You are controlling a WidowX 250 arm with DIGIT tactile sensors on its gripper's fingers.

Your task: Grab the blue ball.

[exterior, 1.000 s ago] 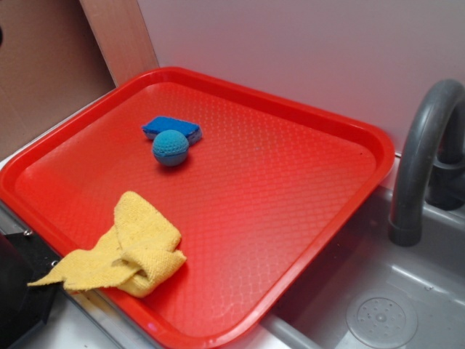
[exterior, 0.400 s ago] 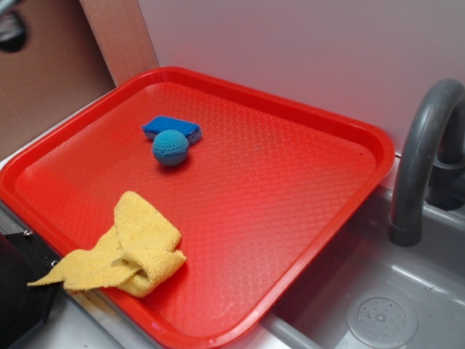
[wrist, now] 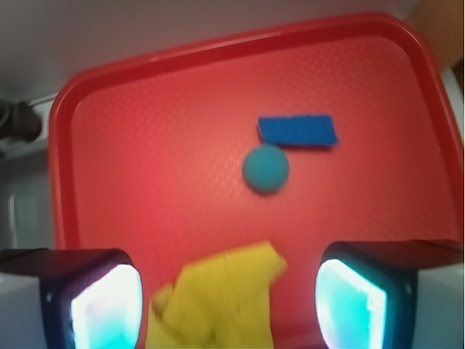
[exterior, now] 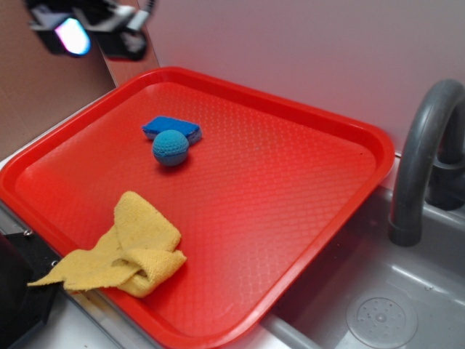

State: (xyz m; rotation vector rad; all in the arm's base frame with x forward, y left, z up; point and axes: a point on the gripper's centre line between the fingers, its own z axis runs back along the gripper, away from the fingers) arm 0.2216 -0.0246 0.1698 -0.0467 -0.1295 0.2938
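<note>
1. Pale wall (exterior: 290, 43) at the back, brown panel (exterior: 36, 94) at the far left, grey sink (exterior: 378, 305) with a curved grey faucet (exterior: 421, 145) at the right edge of the exterior view.
2. Red tray (exterior: 290, 203) with a dimpled floor, set beside the sink and filling most of both views.
3. Blue ball (exterior: 171, 147), round and knitted, resting on the tray floor toward 10 o'clock from the tray's middle in the exterior view; in the wrist view (wrist: 266, 169), just right of the picture's centre.
4. Flat dark blue piece (exterior: 172, 129) touching or nearly touching the ball at the ball's 12 o'clock, farther from the camera.
5. Yellow cloth (exterior: 131, 251), crumpled, at the tray's 7 o'clock, one corner draped over the rim.
6. Gripper (exterior: 87, 33) high in the exterior view at 10 o'clock, blurred, above the tray's far left corner and well apart from the ball.
7. In the wrist view, gripper (wrist: 225, 305) pointing down at the tray, two fingers (wrist: 105, 305) spread wide at 7 and 5 o'clock, nothing between them but the cloth below; ball at 12 o'clock from that gap, untouched.
</note>
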